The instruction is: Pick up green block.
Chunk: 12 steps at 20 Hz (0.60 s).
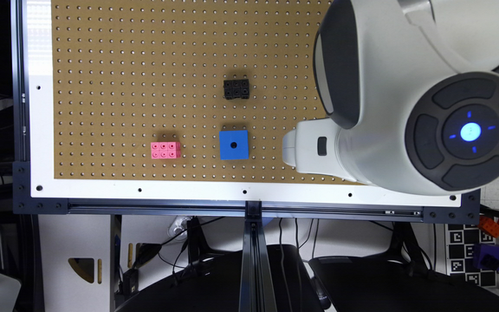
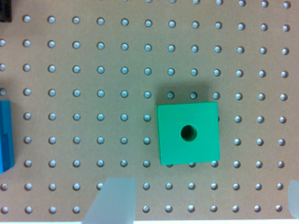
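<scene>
The green block (image 2: pixel 188 133), a bright green cube with a round dark hole in its top face, lies flat on the brown pegboard (image 2: pixel 93 70) in the wrist view. My gripper (image 2: pixel 205 183) hangs above the board, open. One pale finger (image 2: pixel 114 200) shows to one side of the block and the other at the frame's edge, neither touching it. In the exterior view the gripper (image 1: pixel 301 149) is the white part over the board's right side, under the big white arm.
A blue cube with a hole (image 1: pixel 234 144) sits just to the exterior view's left of the gripper, its edge visible as the blue cube (image 2: pixel 5 135) in the wrist view. A pink brick (image 1: pixel 165 150) lies further left and a black brick (image 1: pixel 236 89) beyond the blue cube.
</scene>
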Each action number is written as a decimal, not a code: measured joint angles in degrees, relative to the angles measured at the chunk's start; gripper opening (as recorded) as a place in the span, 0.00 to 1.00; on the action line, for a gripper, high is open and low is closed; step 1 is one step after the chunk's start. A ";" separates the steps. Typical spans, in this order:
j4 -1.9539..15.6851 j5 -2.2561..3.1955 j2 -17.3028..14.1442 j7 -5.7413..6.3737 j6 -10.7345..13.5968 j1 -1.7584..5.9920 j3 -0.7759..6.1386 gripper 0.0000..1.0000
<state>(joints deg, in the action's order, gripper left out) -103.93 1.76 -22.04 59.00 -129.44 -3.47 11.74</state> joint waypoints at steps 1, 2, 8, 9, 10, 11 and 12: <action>0.00 0.00 0.00 0.00 0.00 0.00 0.00 1.00; 0.00 0.00 0.00 0.01 0.00 -0.01 0.04 1.00; 0.23 0.00 0.00 1.33 0.00 -0.74 0.71 1.00; 0.24 0.00 -0.01 1.35 0.00 -0.74 0.71 1.00; 0.23 0.00 -0.12 1.35 -0.01 -0.73 0.71 1.00; 0.22 0.01 -0.46 1.36 -0.08 -0.73 0.71 1.00; 0.23 0.03 -0.96 1.36 -0.35 -0.73 0.70 1.00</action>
<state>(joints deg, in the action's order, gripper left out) -103.70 1.79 -23.00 60.35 -129.79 -4.20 12.44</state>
